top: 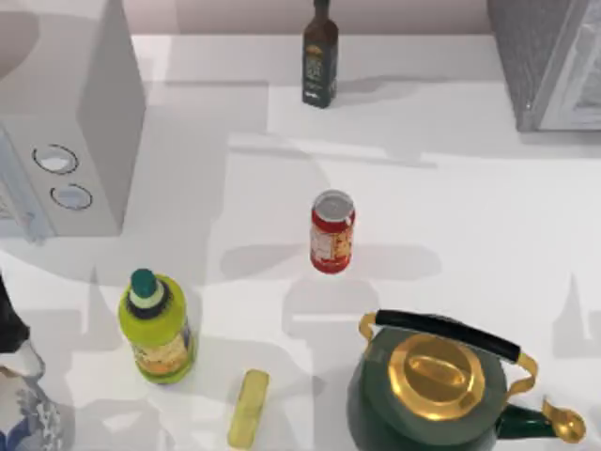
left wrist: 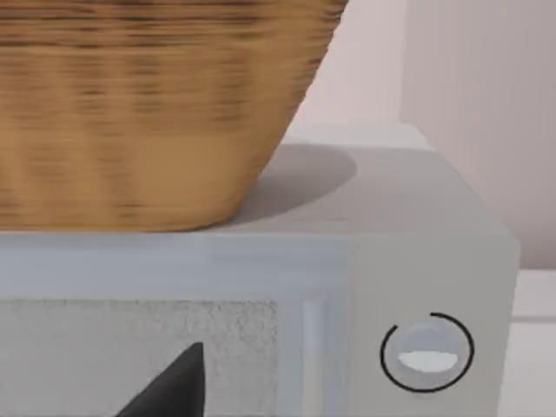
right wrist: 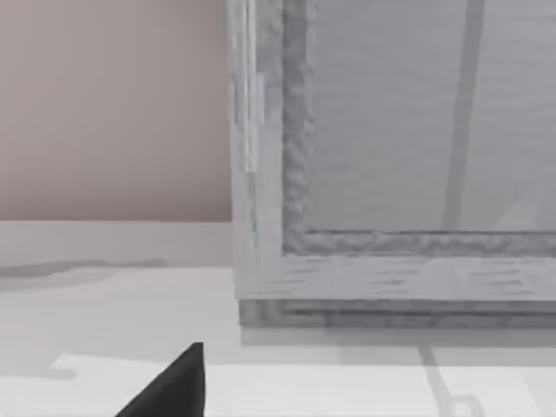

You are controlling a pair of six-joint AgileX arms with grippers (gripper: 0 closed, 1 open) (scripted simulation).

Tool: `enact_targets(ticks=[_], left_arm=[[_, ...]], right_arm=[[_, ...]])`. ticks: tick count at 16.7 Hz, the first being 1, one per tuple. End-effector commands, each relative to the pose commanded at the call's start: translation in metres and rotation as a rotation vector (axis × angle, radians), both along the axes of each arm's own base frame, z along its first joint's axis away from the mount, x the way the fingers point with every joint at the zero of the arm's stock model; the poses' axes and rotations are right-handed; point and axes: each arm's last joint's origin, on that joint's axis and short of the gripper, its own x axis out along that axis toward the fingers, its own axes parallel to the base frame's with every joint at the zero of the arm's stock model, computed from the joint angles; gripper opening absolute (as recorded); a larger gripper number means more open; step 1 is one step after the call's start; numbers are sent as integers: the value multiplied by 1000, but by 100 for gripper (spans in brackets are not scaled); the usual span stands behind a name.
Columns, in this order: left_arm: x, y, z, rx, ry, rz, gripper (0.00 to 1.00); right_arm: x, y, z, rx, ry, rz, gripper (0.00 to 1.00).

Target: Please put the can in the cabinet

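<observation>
Pincer tips are what we start from: one dark fingertip (left wrist: 174, 387) of our left pincer shows in the left wrist view, facing the white box (left wrist: 434, 252) with its round dial (left wrist: 426, 352) and a woven basket (left wrist: 156, 104) on top. One dark fingertip (right wrist: 174, 387) of our right pincer shows in the right wrist view, near the cabinet (right wrist: 391, 174) and its framed door. We cannot tell whether either pincer is apart or together. Out on the surface (top: 470, 207), the can (top: 331, 231) stands upright near the middle, well apart from the cabinet (top: 545, 66) at the far right corner. Around it are a dark bottle (top: 320, 56), a yellow-green bottle (top: 158, 327) and a green kettle (top: 437, 390).
</observation>
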Motion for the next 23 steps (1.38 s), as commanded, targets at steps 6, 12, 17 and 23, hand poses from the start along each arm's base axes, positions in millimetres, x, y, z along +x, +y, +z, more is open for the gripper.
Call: enact_targets(ticks=[6, 12, 17, 23], left_arm=[[0, 0, 0, 0, 0, 0, 100], [0, 0, 0, 0, 0, 0, 100], [0, 0, 0, 0, 0, 0, 100], [0, 0, 0, 0, 0, 0, 100]], right_arm=[[3, 6, 14, 34, 55, 26, 100], [38, 36, 59, 136, 305, 76, 100], [99, 102, 75, 153, 554, 74, 100], [153, 219, 42, 95, 726, 35, 100]])
